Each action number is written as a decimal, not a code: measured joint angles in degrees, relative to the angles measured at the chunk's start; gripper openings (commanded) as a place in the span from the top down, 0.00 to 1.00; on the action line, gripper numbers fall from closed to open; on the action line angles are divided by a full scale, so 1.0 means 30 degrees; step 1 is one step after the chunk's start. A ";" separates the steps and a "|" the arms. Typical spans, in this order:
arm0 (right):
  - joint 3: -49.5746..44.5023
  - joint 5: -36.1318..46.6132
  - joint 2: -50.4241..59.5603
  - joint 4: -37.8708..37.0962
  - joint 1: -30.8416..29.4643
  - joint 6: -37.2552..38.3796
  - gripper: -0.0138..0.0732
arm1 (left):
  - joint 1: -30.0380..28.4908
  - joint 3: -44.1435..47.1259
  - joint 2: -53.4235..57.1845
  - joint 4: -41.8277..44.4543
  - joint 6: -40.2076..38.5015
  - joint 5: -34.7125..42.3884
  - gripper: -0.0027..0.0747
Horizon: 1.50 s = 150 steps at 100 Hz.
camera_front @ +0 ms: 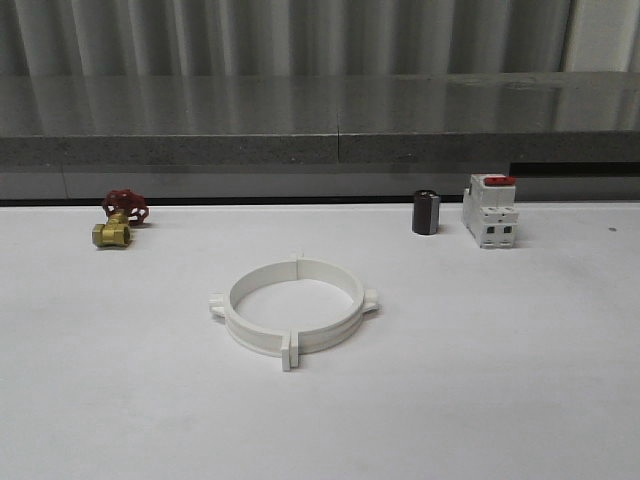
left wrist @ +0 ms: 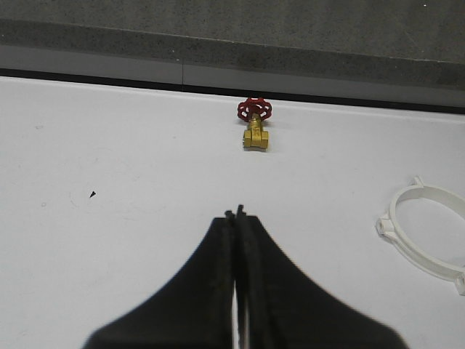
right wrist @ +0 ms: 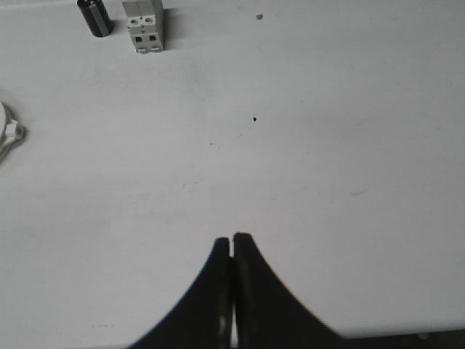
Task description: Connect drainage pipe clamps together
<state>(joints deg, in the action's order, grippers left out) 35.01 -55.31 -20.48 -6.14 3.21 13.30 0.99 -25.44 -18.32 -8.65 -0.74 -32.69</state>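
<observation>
The two white plastic semicircular drainage pipe clamps are lying flat on the white worktop, near its middle in the front view. Their ends are meeting at a near seam and a far seam, so the pair is forming one closed wide ring. Flat tabs are standing up at both seams, and one small tab is sticking out at each side of the ring.

The left hand is hanging over bare worktop with its two black fingers pressed together, tips touching, gripping nothing. In the left wrist view the ring is sitting well off to one side of the fingers, cut by the picture edge. A small brass valve with a red handwheel is lying beyond the fingertips, close to the worktop's back edge; in the front view the valve is resting at the back left.

The right hand is likewise closed, fingers meeting at the tips, with nothing between them, over bare worktop. One tab of the ring is just showing at the edge of the right wrist view. A short black cylinder and a white breaker block with a red switch are standing just beside each other at the back right, well apart from the ring.
</observation>
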 measured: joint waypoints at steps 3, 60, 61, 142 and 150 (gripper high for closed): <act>0.0000 0.0000 0.0044 -0.0045 0.0000 0.0000 0.98 | 0.0000 0.0000 0.0000 0.0000 0.0000 0.0000 0.99; 0.0000 -0.0312 0.0088 -0.0083 0.0000 -0.0032 0.98 | 0.0000 0.0000 0.0000 0.0000 0.0000 0.0000 0.99; 0.0000 -0.0312 0.0088 -0.0083 0.0000 -0.0032 0.98 | 0.0000 0.0000 0.0000 0.0000 0.0000 0.0000 0.99; -1.0496 1.3212 0.6972 0.2048 -0.0888 -0.2646 0.98 | 0.0000 0.0014 0.0000 0.0000 0.0000 0.0000 0.99; -1.1482 1.4519 0.7004 0.2338 -0.0888 -0.2675 0.98 | 0.0000 0.0014 0.0000 0.0000 0.0000 0.0000 0.99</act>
<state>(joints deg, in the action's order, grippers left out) 0.57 -11.76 0.53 0.87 0.55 5.27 0.99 -25.39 -18.32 -8.65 -0.74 -32.69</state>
